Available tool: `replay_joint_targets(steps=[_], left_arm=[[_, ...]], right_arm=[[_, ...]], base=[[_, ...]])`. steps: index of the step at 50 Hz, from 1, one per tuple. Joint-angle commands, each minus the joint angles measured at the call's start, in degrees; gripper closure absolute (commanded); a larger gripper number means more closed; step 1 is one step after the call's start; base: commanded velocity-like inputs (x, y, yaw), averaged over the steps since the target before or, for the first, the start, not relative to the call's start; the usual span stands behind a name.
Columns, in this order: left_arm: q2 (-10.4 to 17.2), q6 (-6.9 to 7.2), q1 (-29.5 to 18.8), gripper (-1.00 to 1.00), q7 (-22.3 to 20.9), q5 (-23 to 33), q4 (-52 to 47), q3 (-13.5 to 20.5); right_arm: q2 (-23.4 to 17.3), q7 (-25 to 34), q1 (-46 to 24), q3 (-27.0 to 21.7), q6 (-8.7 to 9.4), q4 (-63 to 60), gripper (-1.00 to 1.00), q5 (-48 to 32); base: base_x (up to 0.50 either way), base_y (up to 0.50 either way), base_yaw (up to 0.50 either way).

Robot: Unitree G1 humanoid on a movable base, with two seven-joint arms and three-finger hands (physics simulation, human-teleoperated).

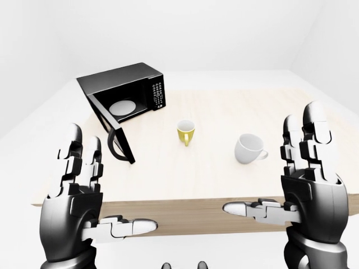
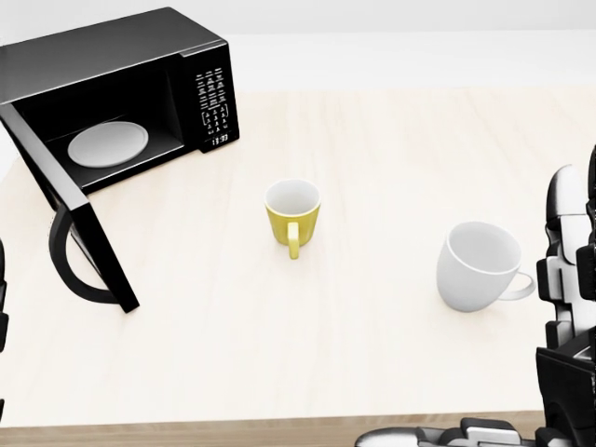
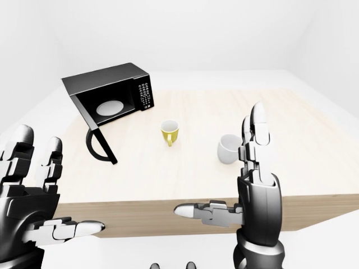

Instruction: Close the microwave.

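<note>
Microwave sits at the table's upper left in the head view with its door swung wide, while left hand and right hand hover at the table's near edge, fingers spread and grasping nothing, seemingly poised for the reach

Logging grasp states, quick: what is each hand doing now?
Left hand: open, fingers spread, holding nothing.
Right hand: open, fingers spread, holding nothing.
</note>
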Motion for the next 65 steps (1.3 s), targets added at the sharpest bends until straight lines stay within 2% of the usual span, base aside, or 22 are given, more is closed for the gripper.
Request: replay_joint_targets(steps=[1,23,65], left_arm=[[0.45,0.0,0.0,-1.0,0.2,-0.43,-0.01,-0.01],[0.07,0.0,-0.22,-1.0,0.01,-0.41,-0.01,0.13],[1.26,0.0,-0.04,-1.0,1.04,-0.61,-0.01,-0.42]], right_arm=[[-0.38,-0.33,0.55,0.79,0.0,0.0,-1.0,-0.56],[-0.97,-0.93,0.68,1.29,0.0,-0.01,-1.0,-0.67],[-2.14,-2.12,0.56,2.62,0.0,-0.01,-1.0,-1.27]], base=[[0.0,0.5,0.0],[0.0,0.5,0.0],[0.0,0.5,0.0]])
